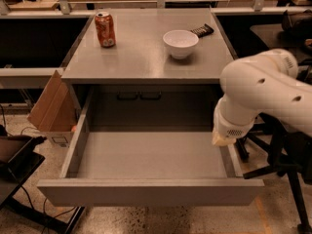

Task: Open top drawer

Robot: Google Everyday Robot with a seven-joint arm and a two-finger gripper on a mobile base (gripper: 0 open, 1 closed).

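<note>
Top drawer (151, 193) pulled far out toward the near side, beneath the grey cabinet top (146, 62). Gripper (220, 139) at the drawer's right wall, mostly hidden under the white arm (263, 87); apart or together, cannot tell. On top: orange soda can (105, 29) far left, white bowl (180, 43) far right.

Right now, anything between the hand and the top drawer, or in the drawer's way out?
Nothing visible. The hand hangs at the right wall of the top drawer, which is already pulled far out. Only a dark stand sits by its front left corner, off to the side.
</note>
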